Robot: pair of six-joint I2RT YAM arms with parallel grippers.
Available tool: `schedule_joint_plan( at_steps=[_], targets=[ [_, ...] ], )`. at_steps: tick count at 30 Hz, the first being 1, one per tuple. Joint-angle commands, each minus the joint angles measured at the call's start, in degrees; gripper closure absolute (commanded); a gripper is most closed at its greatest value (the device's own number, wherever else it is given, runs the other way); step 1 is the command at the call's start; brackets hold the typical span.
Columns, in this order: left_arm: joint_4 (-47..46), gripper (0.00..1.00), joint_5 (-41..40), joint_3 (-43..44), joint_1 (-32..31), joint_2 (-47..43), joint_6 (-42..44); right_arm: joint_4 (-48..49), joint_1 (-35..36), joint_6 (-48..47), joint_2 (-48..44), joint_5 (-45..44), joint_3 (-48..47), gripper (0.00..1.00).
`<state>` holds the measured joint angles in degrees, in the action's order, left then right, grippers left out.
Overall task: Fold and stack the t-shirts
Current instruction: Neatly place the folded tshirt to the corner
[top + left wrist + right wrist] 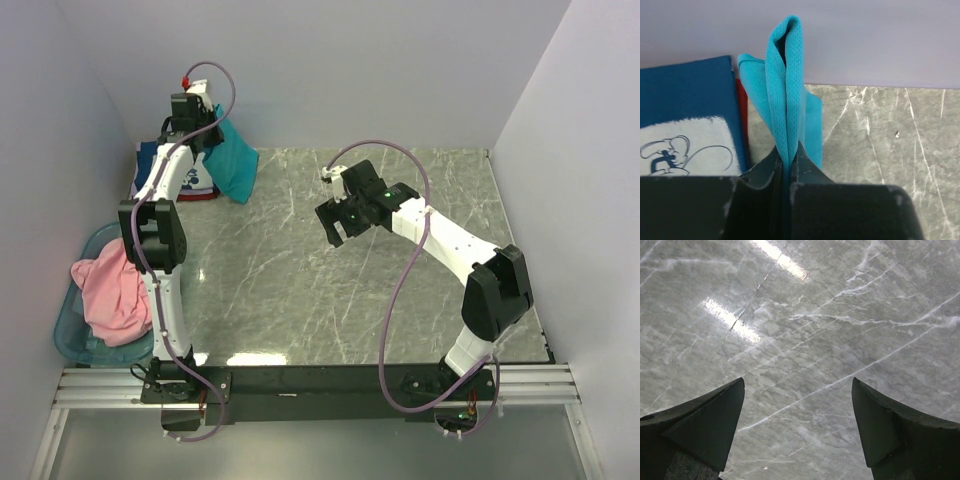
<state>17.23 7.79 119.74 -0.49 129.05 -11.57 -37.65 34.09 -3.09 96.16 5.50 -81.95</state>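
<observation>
One shirt in the basket: the pink t-shirt [110, 290] is lying in a loose heap in the light-blue basket [66, 338] at the table's left edge, not yet folded.
Stack in the far left corner: the navy t-shirt [685, 100] is lying flat with its white print up, and the red t-shirt [742, 117] is showing as a thin strip along its right edge, apparently from beneath.
Left gripper: the left gripper [787, 165] is pinching a doubled edge of the teal t-shirt [785, 85], jaws pressed together on the cloth.
Teal shirt's place: it is hanging lifted from that grip, just beside the right edge of the stack, with its lower part drooping toward the table [300, 290].
Step in hand: the teal shirt looks folded and is probably being carried onto the stack.
Next move: it is calling for a short shift left until the cloth is hanging over the navy shirt. A lowering and a release should follow, gentle enough that the folds are not springing open.
Right gripper: the right gripper [797, 382] is hovering over the marble near the table's middle, jaws spread wide and holding nothing.
Right arm's part: it seems to be standing by, well apart from every shirt.
</observation>
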Motion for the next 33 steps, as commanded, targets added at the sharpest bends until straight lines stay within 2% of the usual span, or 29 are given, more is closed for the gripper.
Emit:
schedule_joint_plan(
  at_steps=[1, 9, 33],
  targets=[
    [-0.10, 1.00, 1.88, 3.13, 0.32, -1.61, 2.96, 0.30, -0.25, -0.86, -2.91, 0.57, 0.31, 0.06],
    [-1.24, 1.00, 2.58, 2.78, 0.32, -4.42, -0.90, -0.49, -0.25, -0.51, -1.68, 1.01, -1.37, 0.05],
    [2.01, 1.00, 2.14, 8.75, 0.32, -7.15, 0.59, -0.67, -0.25, -0.16, -1.41, -0.31, -1.98, 0.04]
  ],
)
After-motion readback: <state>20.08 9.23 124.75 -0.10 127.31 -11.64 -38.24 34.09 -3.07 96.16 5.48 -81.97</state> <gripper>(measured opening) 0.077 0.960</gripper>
